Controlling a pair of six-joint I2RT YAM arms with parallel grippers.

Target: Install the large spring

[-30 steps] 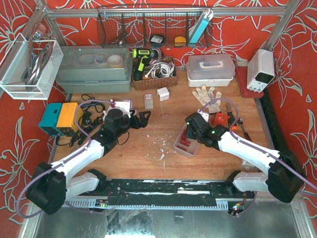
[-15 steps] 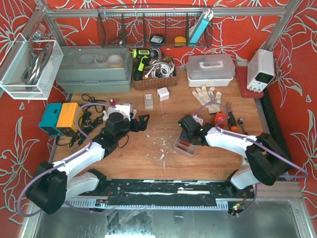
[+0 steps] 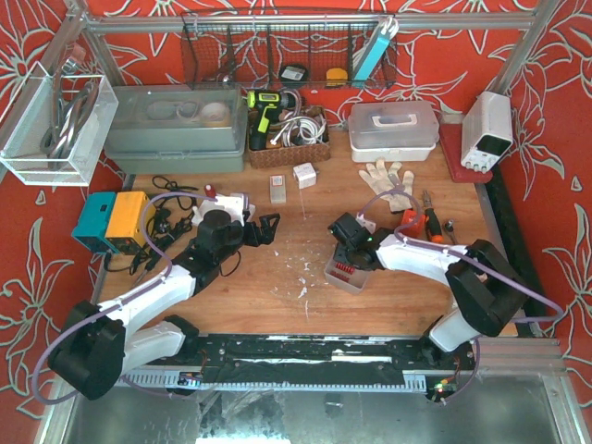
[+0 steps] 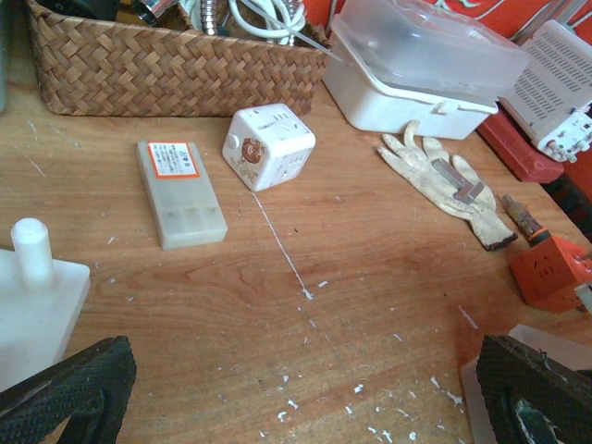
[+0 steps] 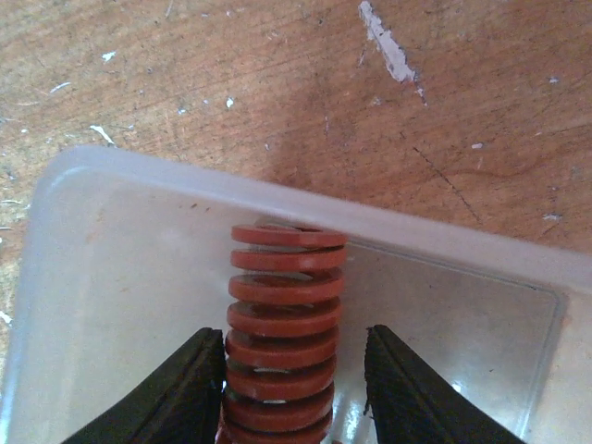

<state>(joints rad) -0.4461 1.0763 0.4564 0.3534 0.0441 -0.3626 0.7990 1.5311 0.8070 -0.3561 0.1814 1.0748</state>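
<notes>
The large red spring lies in a clear plastic tray; it shows small in the top view. My right gripper is open and straddles the spring, with the left finger against its coils and the right finger a little apart. In the top view the right gripper is at the tray. My left gripper is open wide and empty over bare wood. A white base with an upright peg stands at its left, also in the top view.
A white cube, a small pale box and a wicker basket lie beyond the left gripper. A work glove and an orange tool lie to the right. A black rail runs along the near edge.
My right gripper has moved left and down onto the tray, its fingers now on either side of the spring. My left arm shifted slightly, then stayed still.
</notes>
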